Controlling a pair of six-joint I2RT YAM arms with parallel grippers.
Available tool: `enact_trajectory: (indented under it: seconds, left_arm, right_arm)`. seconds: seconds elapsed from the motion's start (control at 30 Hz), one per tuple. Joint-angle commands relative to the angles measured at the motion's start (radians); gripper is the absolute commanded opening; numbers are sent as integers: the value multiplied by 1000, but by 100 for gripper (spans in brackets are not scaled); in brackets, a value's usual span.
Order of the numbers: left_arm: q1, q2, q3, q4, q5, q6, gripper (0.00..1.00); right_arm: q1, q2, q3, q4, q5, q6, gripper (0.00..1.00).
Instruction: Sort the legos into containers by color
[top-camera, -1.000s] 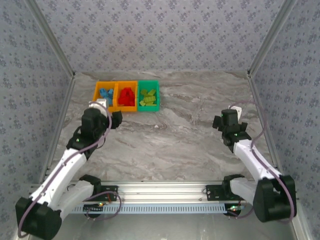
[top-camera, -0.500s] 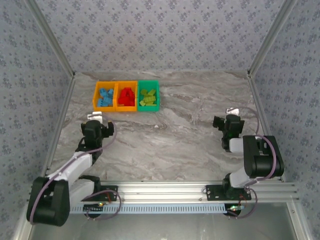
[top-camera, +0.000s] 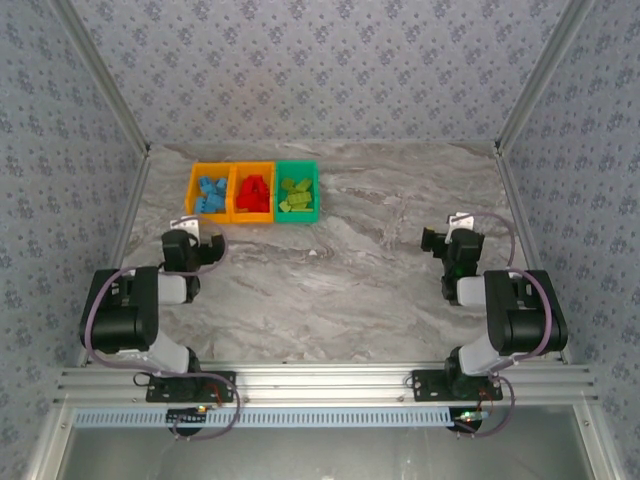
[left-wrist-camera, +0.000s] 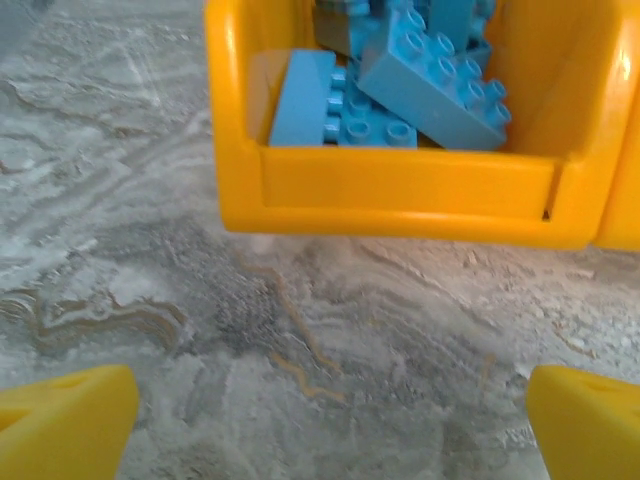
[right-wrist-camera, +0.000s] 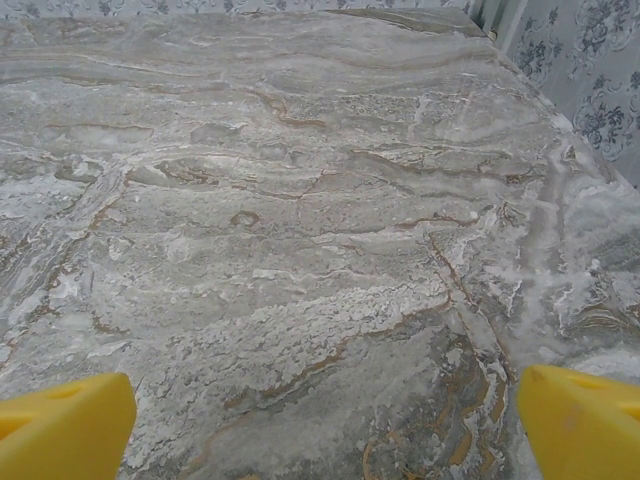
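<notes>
- Legos (top-camera: 254, 192) all lie in the containers (top-camera: 232, 215), far left on the counter (top-camera: 380, 270). Blue ones are in the left orange bin (left-wrist-camera: 400, 200), red in the middle bin (top-camera: 251, 218) and lime in the green bin (top-camera: 297, 217).
- Any room around that row?
- Plenty. Bare marble runs from the green bin's right edge across to the right wall (top-camera: 590, 150). On the other sides the row sits near the left wall (top-camera: 60, 150) and just short of the back wall (top-camera: 320, 70).
- And the tools?
- The left tool (left-wrist-camera: 320, 425) gapes wide with nothing in it, low over the counter. It faces the left orange bin's front lip, near it but apart. The right tool (right-wrist-camera: 320, 425) is spread wide too, empty, by the right edge and well apart from the bins.
</notes>
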Motion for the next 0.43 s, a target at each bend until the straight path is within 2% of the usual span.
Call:
enact_trajectory:
  seconds: [0.0, 0.33, 0.4]
  left_arm:
    - [-8, -19, 24, 54, -7, -16, 99]
    - [-27, -12, 29, 53, -22, 2, 99]
    - [-26, -13, 30, 53, -21, 2, 99]
  right_arm:
    - [-2, 4, 6, 30, -8, -15, 100]
    - [-2, 4, 9, 28, -8, -16, 100]
    - [1, -1, -3, 46, 30, -4, 100]
